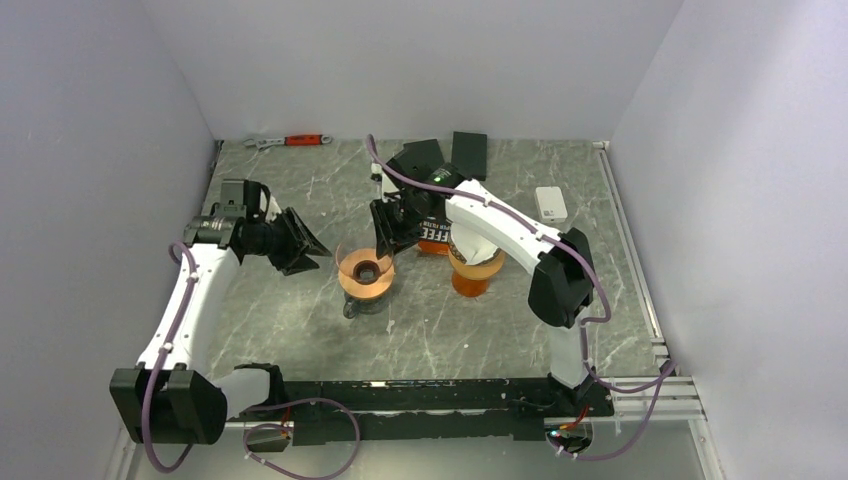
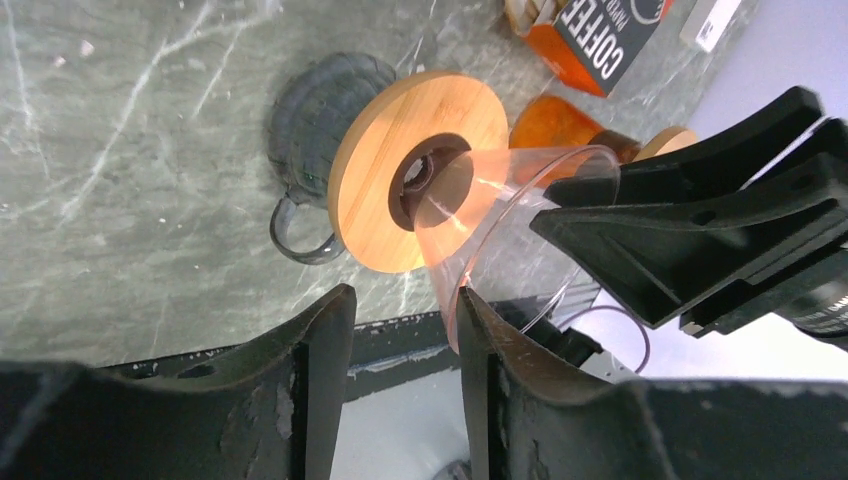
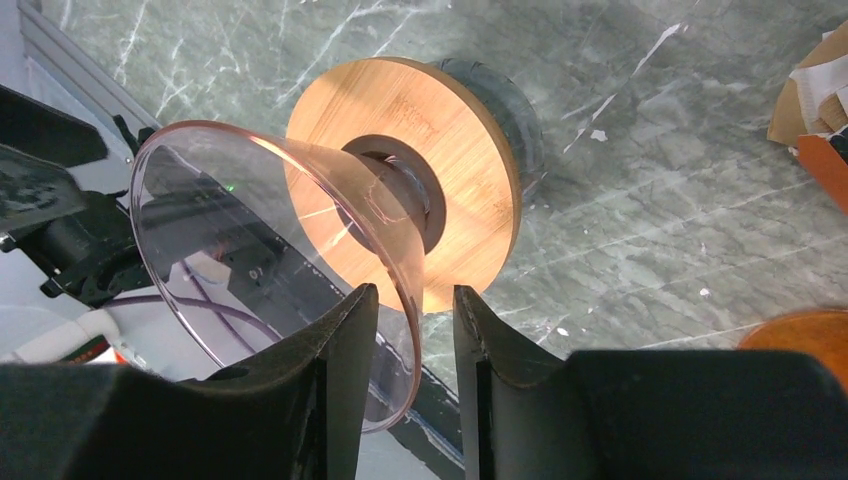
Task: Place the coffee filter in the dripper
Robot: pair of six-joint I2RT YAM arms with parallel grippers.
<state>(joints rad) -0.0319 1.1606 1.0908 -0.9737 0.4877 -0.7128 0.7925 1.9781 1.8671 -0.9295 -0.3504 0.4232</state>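
Clear conical glass dripper [image 1: 365,272] with a wooden collar, mid-table. Right gripper [image 3: 415,300] has jaws apart astride its rim, likely steadying it. Left gripper [image 2: 405,300] is parted and empty. White paper coffee filter [image 3: 815,80] lies in the amber jar [image 1: 432,238], farther toward the far edge.

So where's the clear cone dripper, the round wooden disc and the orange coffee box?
Clear cone dripper [image 3: 250,230]: right wrist view, side wall.
Round wooden disc [image 3: 470,140]: right wrist view, flat face.
Orange coffee box [image 2: 600,45]: left wrist view, label.
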